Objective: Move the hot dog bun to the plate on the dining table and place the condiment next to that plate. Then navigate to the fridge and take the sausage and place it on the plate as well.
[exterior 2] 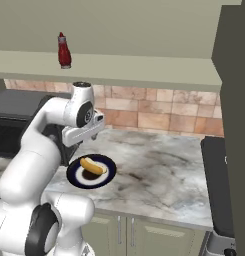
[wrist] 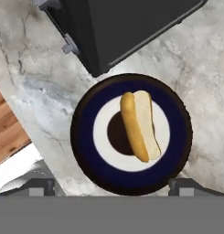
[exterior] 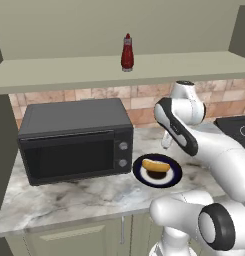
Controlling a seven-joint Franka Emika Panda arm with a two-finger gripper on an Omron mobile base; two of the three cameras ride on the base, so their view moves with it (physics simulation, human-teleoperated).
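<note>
Bun (wrist: 140, 125) lies on the blue plate (wrist: 88, 151) — beside the microwave (exterior: 74, 140). My tool (wrist: 113, 186) hangs above it, spread wide, holding nothing.

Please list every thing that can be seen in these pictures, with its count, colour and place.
hot dog bun: one, yellow-orange, lying on the dark blue plate.
dark blue plate: one, blue rim, white ring, dark brown centre, on the counter beside the microwave.
condiment: one, red bottle, upright on the shelf above.
microwave: one, black, on the counter, left.
counter: one, grey-white marble, green cabinets below.
shelf: one, pale green.
backsplash: brown tiles.
cooktop: one, black, right.
end effector: one, open, above the plate.
</note>
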